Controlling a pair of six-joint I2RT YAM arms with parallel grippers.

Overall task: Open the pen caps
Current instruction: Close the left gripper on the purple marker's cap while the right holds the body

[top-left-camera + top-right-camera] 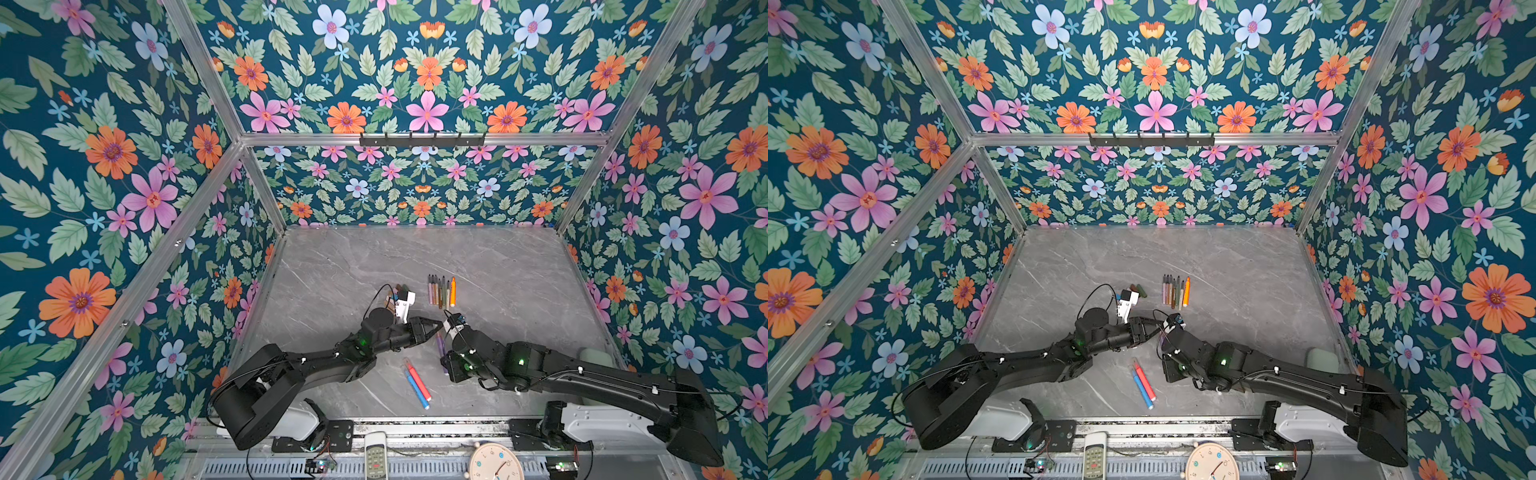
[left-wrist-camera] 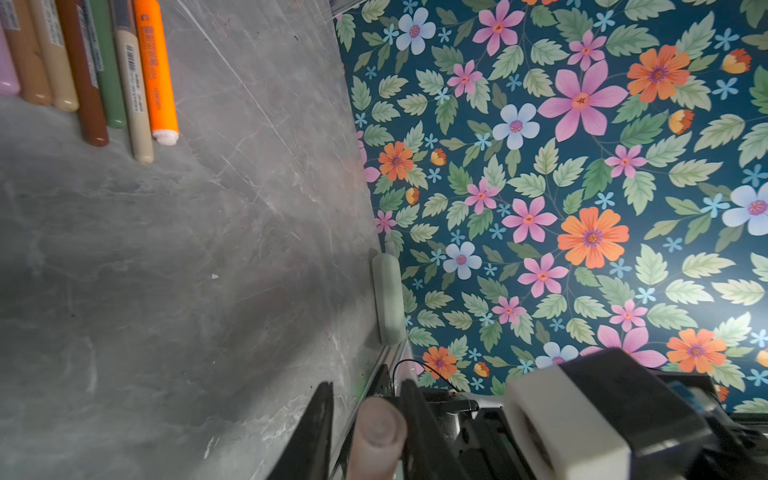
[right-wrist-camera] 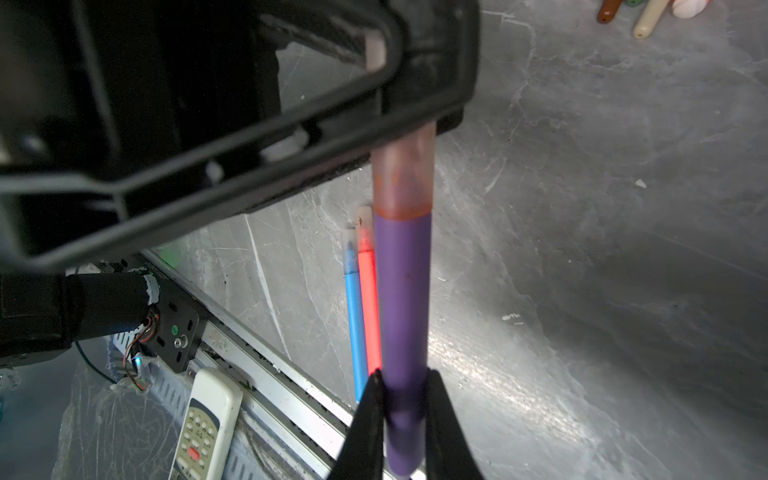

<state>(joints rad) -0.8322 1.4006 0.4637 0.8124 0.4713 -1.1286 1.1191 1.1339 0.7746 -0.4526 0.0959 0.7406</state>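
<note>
I am pinching the purple pen (image 3: 405, 291) with my right tool (image 3: 405, 376), at the bottom middle of the right wrist view. Both sides of that tool are pressing on the pen's body. The pen is pointing up the frame, and its see-through pinkish cap (image 3: 405, 174) is sitting on its top end. The cap is poking in between the fingers of my left tool (image 2: 365, 386), at the bottom of the left wrist view. One finger is touching the cap. I cannot tell if the other one is pressing on it too.

In both top views my two tools are meeting just below the middle of the frame, over the desk (image 1: 519, 270). A red pen (image 1: 417, 380) and a blue pen (image 1: 417, 392) are lying side by side lower down. A row of pens (image 1: 440, 291) is lying just above my tools. Some loose caps (image 1: 1139, 289) are lying to the left of that row.
</note>
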